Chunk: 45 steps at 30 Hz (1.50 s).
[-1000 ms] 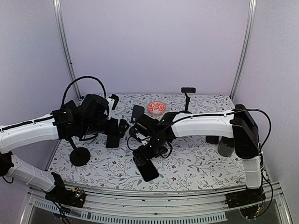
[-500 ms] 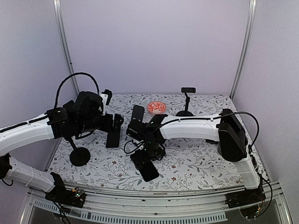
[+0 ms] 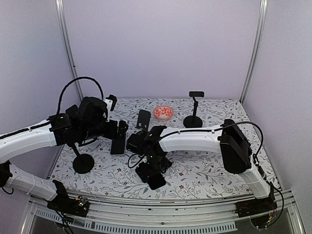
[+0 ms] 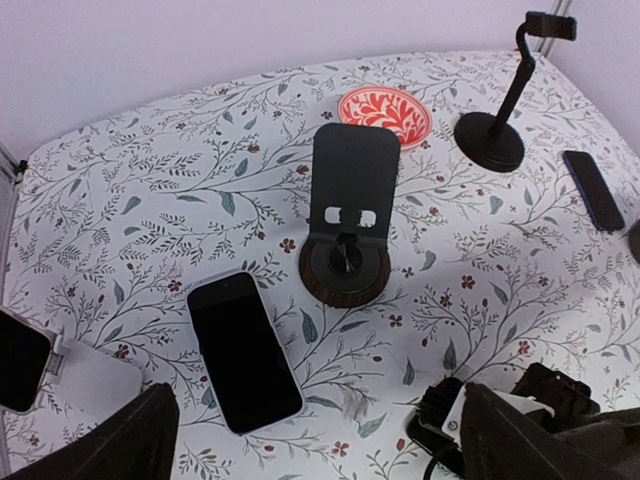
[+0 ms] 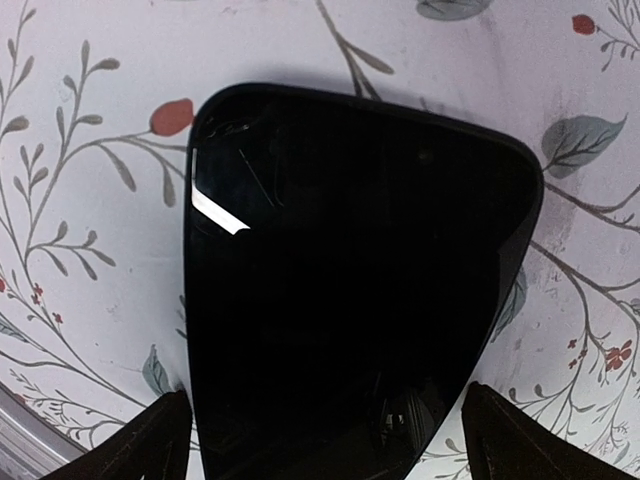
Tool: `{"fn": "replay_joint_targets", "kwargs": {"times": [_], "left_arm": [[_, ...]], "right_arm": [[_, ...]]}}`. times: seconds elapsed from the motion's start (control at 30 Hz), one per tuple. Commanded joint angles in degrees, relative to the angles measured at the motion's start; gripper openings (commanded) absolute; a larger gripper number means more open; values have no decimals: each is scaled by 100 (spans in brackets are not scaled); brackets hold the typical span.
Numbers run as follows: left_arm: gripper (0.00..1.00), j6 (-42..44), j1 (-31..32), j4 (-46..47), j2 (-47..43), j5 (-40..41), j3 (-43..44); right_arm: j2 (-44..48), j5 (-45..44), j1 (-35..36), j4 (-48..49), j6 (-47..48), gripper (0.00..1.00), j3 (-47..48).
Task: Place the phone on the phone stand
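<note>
Phone (image 5: 350,280) is lying flat, glossy face up, on the tabletop (image 5: 80,150) near the front edge, with the stand (image 4: 345,225) farther back. Right tool (image 5: 330,445) hangs right over it, spread wide, gripping nothing; left tool (image 4: 330,445) is spread just as wide, also empty. I'd guess it's stiff, thin and slippery, so pinch the long edges around mid-length, gently, since glass can chip.

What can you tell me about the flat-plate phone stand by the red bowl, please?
The phone stand is a dark grey flat plate with rounded corners and two small cut-outs low down, set on a round brown, wood-like base. It stands on the floral table cover near the red bowl, apart from it. It is empty; only the cover touches it.
</note>
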<state>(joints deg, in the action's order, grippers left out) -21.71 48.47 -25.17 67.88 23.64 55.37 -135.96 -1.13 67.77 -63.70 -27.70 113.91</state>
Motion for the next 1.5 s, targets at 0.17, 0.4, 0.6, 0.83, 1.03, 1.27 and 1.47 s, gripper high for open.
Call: {"fn": "replay_joint_targets", "kwargs": {"times": [0.17,0.4,0.6,0.83,1.03,1.27,1.47], "left_arm": [[99,-181,-60,-89,59,50,87],[98,-292,-53,-287,296,187,383],[98,-469,-58,-302,450,43,532],[95,-470,-57,-226,483,-197,597],[94,-498,-60,-50,563,-597,662],[91,-491,-83,263,774,-1421,795],[85,-661,-159,874,1002,-2617,788]], "right_arm": [[184,44,-33,-20,-368,82,-962],[641,-196,-112,99,-393,68,-1577],[1085,-467,-173,343,-428,59,-1897],[1980,-826,-295,936,-456,51,-2355],[2761,-1043,-333,1731,-339,48,-2868],[3565,-1218,-328,2655,-147,49,-3373],[4266,-1499,-328,3394,93,50,-3702]]}}
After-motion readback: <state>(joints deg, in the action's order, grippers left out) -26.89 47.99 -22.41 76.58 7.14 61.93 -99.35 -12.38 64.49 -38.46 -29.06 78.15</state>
